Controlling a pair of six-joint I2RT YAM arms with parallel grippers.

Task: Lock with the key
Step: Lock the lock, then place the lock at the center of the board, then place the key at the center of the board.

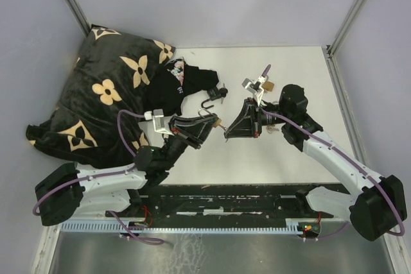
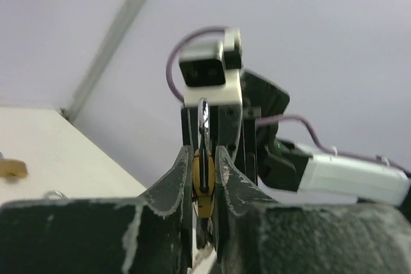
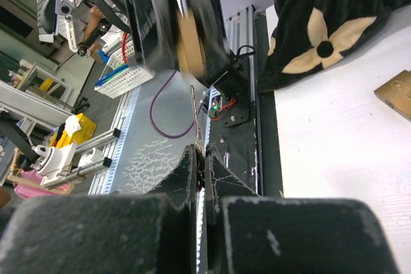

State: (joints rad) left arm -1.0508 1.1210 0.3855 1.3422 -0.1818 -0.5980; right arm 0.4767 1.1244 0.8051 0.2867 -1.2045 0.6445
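Desk (image 1: 270, 158) was white, walls (image 1: 192, 4) grey. Left end effector (image 2: 204, 153) gripped brass padlock (image 2: 203, 187) aloft; right end effector (image 3: 200, 156) was pinched shut on key (image 3: 196, 113), near it. Risk: key could twist in that thin grip and miss the padlock.

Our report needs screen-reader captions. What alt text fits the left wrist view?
The left hand clamps a brass padlock, its silver shackle sticking out. Facing it just beyond is the right hand under its white camera.
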